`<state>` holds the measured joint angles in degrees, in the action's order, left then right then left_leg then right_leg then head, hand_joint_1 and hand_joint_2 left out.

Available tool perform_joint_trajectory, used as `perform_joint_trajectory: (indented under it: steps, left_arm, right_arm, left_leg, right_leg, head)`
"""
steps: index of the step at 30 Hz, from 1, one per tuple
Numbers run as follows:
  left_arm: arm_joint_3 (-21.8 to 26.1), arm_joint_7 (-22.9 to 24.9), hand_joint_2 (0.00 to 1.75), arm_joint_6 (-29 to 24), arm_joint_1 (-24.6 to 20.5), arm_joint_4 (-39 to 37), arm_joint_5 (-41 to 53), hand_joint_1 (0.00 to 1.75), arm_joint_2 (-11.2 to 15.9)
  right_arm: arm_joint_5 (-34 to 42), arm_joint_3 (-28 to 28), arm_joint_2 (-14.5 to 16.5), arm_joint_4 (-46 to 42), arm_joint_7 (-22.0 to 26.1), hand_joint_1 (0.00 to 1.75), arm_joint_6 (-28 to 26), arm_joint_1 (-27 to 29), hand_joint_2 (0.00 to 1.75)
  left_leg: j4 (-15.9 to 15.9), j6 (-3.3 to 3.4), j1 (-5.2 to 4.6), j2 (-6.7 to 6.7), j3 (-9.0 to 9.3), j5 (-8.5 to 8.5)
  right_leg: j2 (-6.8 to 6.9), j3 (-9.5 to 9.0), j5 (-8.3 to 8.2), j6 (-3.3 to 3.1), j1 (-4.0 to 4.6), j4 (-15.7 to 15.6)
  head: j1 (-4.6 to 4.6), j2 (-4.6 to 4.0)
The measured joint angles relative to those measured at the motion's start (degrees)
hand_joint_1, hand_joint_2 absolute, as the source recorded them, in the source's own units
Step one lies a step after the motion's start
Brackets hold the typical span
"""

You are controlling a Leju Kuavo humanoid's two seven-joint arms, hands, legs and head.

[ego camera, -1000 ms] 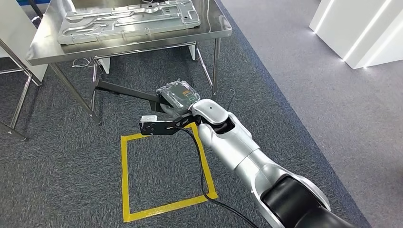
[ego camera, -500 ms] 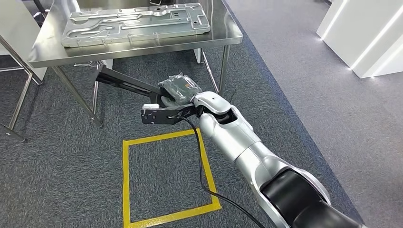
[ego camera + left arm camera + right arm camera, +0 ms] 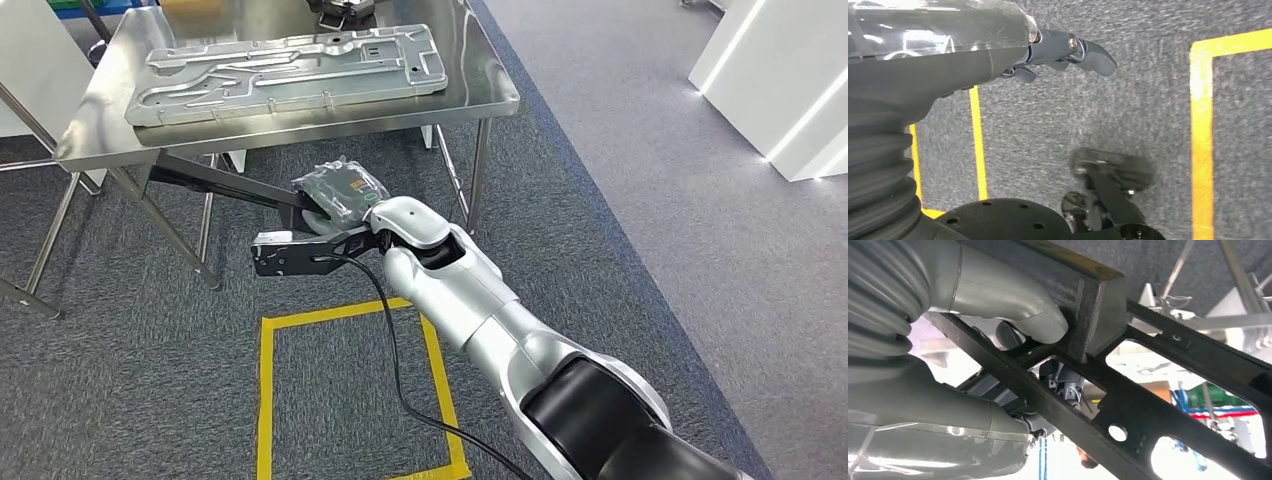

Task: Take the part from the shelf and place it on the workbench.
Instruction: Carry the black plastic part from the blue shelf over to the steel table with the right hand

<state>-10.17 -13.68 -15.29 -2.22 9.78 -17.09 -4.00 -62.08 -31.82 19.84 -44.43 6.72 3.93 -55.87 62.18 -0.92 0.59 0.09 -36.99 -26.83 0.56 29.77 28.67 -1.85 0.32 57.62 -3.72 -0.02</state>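
Head view, contents. Item: right robot hand [image 3: 335, 200], wrapped in clear plastic film, at the end of a silver arm reaching forward from the lower right. It grips a long black metal part [image 3: 215, 185], a flat frame of bars that runs from the hand toward the left and ends in front of the front edge of the bench. Item: stainless steel bench [image 3: 480, 75] on thin legs, carrying a large grey cast panel [image 3: 285, 70] that lies flat and covers most of its top. The part hangs in the air below the level of the bench top, not touching it. Item: black wrist bracket [image 3: 295, 253] just below the right hand, with a black cable [image 3: 385, 330] trailing down across the floor. Item: yellow tape square [image 3: 265, 400] on grey carpet, in front of the bench.

Right wrist view, contents. The right robot hand's grey thumb [image 3: 1013, 310] presses against a raised block of the black part [image 3: 1128, 390], with darker fingers [image 3: 1060, 382] curled behind its crossing bars; round holes show in the frame.

Left wrist view, contents. Left robot hand [image 3: 998, 55], film-covered, holds nothing; its dark fingers [image 3: 1083, 47] are extended over the carpet between yellow tape lines [image 3: 1200, 140].
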Motion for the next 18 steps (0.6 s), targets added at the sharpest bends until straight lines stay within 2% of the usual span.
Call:
perform_joint_trajectory:
  steps: [1,2,5,6,7,10,11,12,13,15,16,17,18]
  left_arm:
    - [0.15,0.03,1.75,-0.06,0.07,-0.03,-0.1,0.0,-0.01]
    - [0.26,0.04,1.75,-0.1,0.06,-0.06,-0.17,0.0,-0.03]
    - [0.43,-0.03,1.75,-0.21,-0.06,-0.08,-0.25,0.0,-0.25]
    - [0.49,-0.1,1.75,-0.23,-0.07,-0.08,-0.26,0.0,-0.33]
    - [0.54,-0.18,1.75,-0.25,-0.13,-0.08,-0.26,0.0,-0.39]
    - [0.62,-0.39,1.75,-0.26,-0.27,-0.07,-0.25,0.0,-0.45]
    - [0.63,-0.43,1.75,-0.26,-0.24,-0.07,-0.25,0.0,-0.47]
    - [0.63,-0.45,1.75,-0.26,-0.18,-0.08,-0.23,0.0,-0.5]
    - [0.64,-0.46,1.75,-0.26,-0.13,-0.08,-0.19,0.0,-0.53]
    - [0.64,-0.47,1.75,-0.27,-0.1,-0.08,-0.03,0.0,-0.65]
    - [0.64,-0.47,1.75,-0.27,-0.17,-0.07,0.09,0.0,-0.72]
    - [0.64,-0.46,1.75,-0.26,-0.24,-0.07,0.19,0.0,-0.8]
    - [0.64,-0.46,1.75,-0.26,-0.29,-0.06,0.28,0.0,-0.88]
  right_arm:
    - [0.55,-0.2,0.17,0.02,-0.08,1.75,0.14,-0.08,1.75]
    - [1.16,-0.39,0.32,0.0,-0.31,1.75,0.36,-0.12,1.75]
    - [3.2,-0.84,0.85,-0.59,-1.31,1.75,1.03,-0.26,1.75]
    - [3.75,-0.96,0.99,-0.9,-1.57,1.75,1.15,-0.43,1.75]
    - [4.13,-1.08,1.07,-1.2,-1.92,1.75,1.19,-0.65,1.75]
    - [3.73,-1.58,1.09,-1.58,-3.35,1.75,1.09,-0.96,1.75]
    - [2.88,-1.86,1.08,-1.61,-4.02,1.75,1.07,-0.92,1.75]
    - [1.68,-2.2,1.07,-1.64,-4.7,1.75,1.06,-0.91,1.75]
    - [0.26,-2.58,1.07,-1.67,-5.43,1.75,1.04,-0.99,1.75]
    - [-2.62,-3.35,0.97,-1.69,-6.77,1.75,1.01,-1.31,1.75]
    - [-4.01,-3.73,0.91,-1.7,-7.37,1.75,1.02,-1.53,1.75]
    - [-5.28,-4.1,0.84,-1.75,-7.87,1.75,1.05,-1.73,1.75]
    - [-6.38,-4.43,0.82,-1.83,-8.28,1.75,1.09,-1.91,1.75]
  left_leg:
    - [-2.32,0.42,-0.19,0.2,0.32,2.08]
    - [-3.52,0.86,-0.36,0.32,0.42,3.12]
    - [-4.23,2.1,-0.27,0.0,1.58,2.64]
    - [-4.45,2.44,-0.15,-0.09,2.22,2.45]
    - [-4.63,2.67,-0.05,-0.19,2.83,2.27]
    - [-4.75,2.95,-0.01,-0.56,4.2,1.06]
    - [-4.74,2.91,0.0,-0.73,4.85,0.52]
    - [-4.74,2.84,0.01,-0.88,5.61,-0.08]
    - [-4.75,2.72,0.01,-1.01,6.46,-0.69]
    - [-4.77,2.38,-0.03,-1.22,7.81,-1.92]
    - [-4.84,2.09,-0.07,-1.33,8.33,-2.5]
    - [-5.07,1.74,-0.07,-1.42,8.74,-2.98]
    - [-4.95,1.35,-0.11,-1.48,9.21,-3.04]
  right_leg:
    - [0.05,-0.41,0.52,0.27,0.07,-0.06]
    - [0.07,-0.67,0.8,0.59,0.13,-0.05]
    - [0.01,-1.18,1.14,1.79,0.14,0.82]
    - [-0.08,-0.54,1.47,2.15,0.07,2.31]
    - [-0.19,0.87,2.13,2.48,-0.04,4.83]
    - [-0.33,8.29,5.48,2.94,-0.5,14.77]
    - [-0.33,10.13,6.06,2.93,-0.61,16.1]
    - [-0.33,11.07,5.54,2.85,-0.67,15.55]
    - [-0.33,11.1,3.71,2.67,-0.68,13.16]
    - [-0.43,9.81,-2.51,2.11,-0.45,5.83]
    - [-0.51,9.26,-4.69,1.8,-0.25,3.07]
    - [-0.59,8.85,-6.06,1.5,-0.02,1.37]
    - [-0.7,8.55,-6.24,1.16,0.11,0.62]
  head:
    - [0.01,0.0]
    - [0.01,0.0]
    - [0.0,0.0]
    - [0.0,0.0]
    - [0.01,0.0]
    - [0.0,0.0]
    - [0.0,0.0]
    - [0.01,0.0]
    - [0.01,0.0]
    - [0.01,0.0]
    - [0.0,0.0]
    - [0.01,0.0]
    - [-0.01,0.0]
